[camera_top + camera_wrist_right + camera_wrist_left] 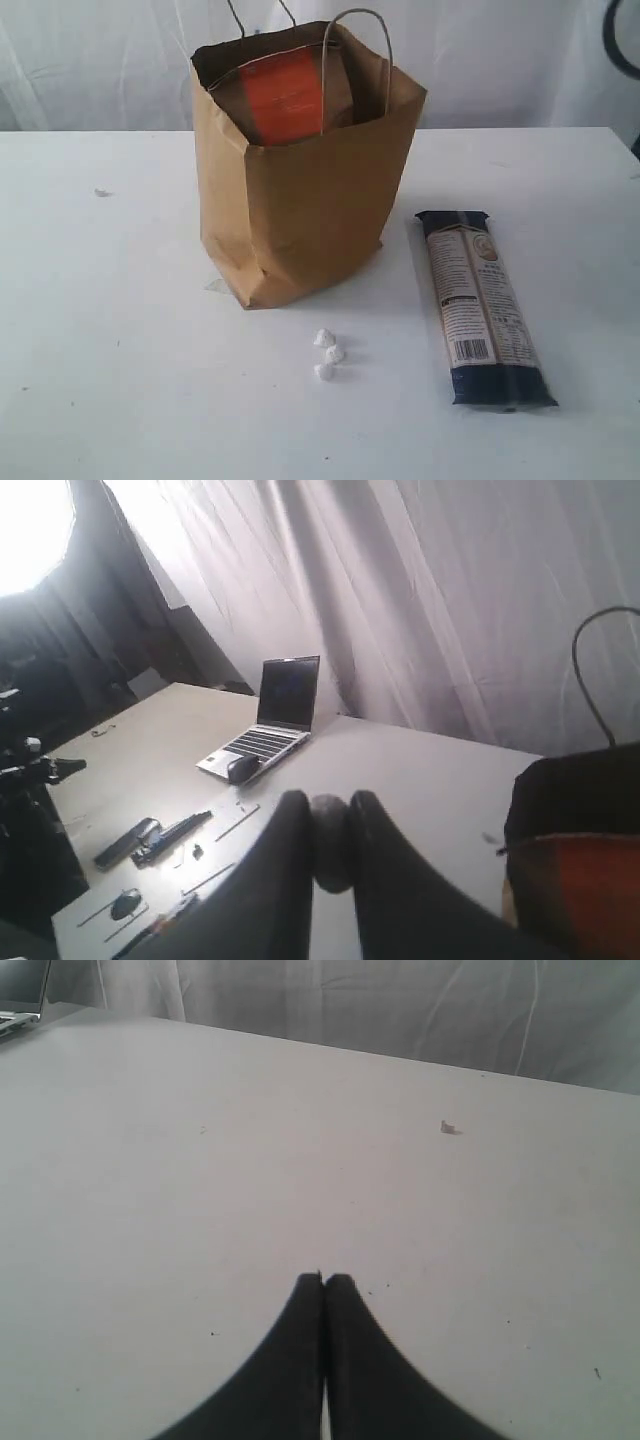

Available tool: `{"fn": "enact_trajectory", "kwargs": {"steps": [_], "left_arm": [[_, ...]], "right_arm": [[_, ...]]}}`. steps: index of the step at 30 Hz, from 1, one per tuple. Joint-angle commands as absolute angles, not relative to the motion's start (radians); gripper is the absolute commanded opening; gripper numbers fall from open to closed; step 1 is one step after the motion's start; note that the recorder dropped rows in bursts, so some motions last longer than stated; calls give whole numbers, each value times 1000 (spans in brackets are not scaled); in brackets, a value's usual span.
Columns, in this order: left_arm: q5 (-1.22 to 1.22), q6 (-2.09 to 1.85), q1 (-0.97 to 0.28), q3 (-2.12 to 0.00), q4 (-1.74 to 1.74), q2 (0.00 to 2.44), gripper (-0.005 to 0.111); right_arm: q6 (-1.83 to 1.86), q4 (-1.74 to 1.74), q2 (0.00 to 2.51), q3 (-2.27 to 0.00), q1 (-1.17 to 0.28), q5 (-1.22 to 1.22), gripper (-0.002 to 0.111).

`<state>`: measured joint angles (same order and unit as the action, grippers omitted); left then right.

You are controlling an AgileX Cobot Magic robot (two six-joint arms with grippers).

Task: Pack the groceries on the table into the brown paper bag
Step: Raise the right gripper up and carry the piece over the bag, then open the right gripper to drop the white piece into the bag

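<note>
The brown paper bag stands upright in the middle of the table. A brown pouch with an orange label sticks up inside it. The long dark pasta packet lies flat to the right of the bag. Only a bit of my right arm shows in the exterior view, at the upper right edge. My left gripper is shut and empty, low over bare tabletop. My right gripper is shut on a small dark rounded lump; I cannot tell what the lump is. The bag's dark mouth and the orange label lie beside that gripper.
Three small white crumbs lie in front of the bag, and another speck sits at the far left. The right wrist view shows the far part of the same table with a laptop, a mouse and small tools. White curtains hang behind.
</note>
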<state>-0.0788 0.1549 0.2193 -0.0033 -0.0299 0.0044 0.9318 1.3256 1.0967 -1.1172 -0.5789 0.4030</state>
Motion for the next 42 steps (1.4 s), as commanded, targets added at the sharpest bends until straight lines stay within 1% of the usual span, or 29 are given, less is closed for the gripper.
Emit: {"fn": "enact_trajectory", "kwargs": {"steps": [1,5,7,11,20,28,30,35,38,42], "left_arm": [[-76,154,217,0,-27,0,0],[-76,154,217,0,-27,0,0],[-76,154,217,0,-27,0,0],[-76,154,217,0,-27,0,0],[-76,154,217,0,-27,0,0],[-76,154,217,0,-27,0,0],[-76,154,217,0,-27,0,0],[-76,154,217,0,-27,0,0],[-76,154,217,0,-27,0,0],[-76,154,217,0,-27,0,0]], "right_arm": [[966,1151,1220,-1232,-578,400,0],[964,754,1349,-1324,-578,348,0],[948,622,1393,-1341,-578,298,0],[857,632,1453,-1349,-578,201,0],[848,632,1522,-1349,-578,160,0],[844,634,1546,-1349,-578,71,0],[844,634,1552,-1349,-578,71,3],[840,634,1554,-1349,-578,69,20],[840,634,1554,-1349,-578,65,26],[829,634,1554,-1349,-578,65,27]]}}
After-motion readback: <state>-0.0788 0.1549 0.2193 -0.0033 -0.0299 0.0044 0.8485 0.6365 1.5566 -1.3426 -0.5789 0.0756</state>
